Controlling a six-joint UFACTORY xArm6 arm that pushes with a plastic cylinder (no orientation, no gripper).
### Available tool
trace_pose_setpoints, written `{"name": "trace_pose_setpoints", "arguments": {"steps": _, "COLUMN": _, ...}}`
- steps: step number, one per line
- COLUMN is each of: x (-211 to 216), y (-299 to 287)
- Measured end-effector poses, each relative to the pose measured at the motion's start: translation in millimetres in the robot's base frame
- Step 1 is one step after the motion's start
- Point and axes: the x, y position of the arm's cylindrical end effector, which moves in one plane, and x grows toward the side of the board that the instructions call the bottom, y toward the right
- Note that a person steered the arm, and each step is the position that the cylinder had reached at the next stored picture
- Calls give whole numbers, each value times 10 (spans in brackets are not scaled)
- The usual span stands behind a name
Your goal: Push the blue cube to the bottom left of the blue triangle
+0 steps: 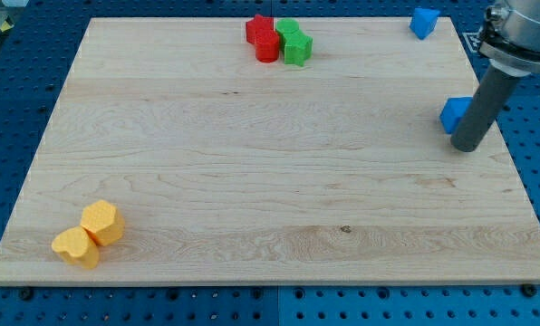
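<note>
A blue cube (452, 113) sits near the board's right edge, partly hidden behind my rod. My tip (465, 148) rests on the board just to the cube's lower right, touching or nearly touching it. A blue triangle-like block (422, 22) lies at the top right corner of the board, well above the cube.
Two red blocks (264, 38) and two green blocks (294, 42) cluster together at the top middle. Two yellow blocks (91, 235) sit side by side at the bottom left. The wooden board (270, 181) lies on a blue perforated table; its right edge is close to my tip.
</note>
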Motion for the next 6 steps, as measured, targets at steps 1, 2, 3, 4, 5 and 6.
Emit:
{"name": "trace_pose_setpoints", "arguments": {"steps": 1, "x": 0, "y": 16}}
{"name": "trace_pose_setpoints", "arguments": {"steps": 2, "x": -89, "y": 16}}
{"name": "trace_pose_setpoints", "arguments": {"steps": 3, "x": -177, "y": 16}}
{"name": "trace_pose_setpoints", "arguments": {"steps": 4, "x": -228, "y": 16}}
{"name": "trace_pose_setpoints", "arguments": {"steps": 5, "x": -330, "y": 16}}
{"name": "trace_pose_setpoints", "arguments": {"steps": 6, "x": -433, "y": 16}}
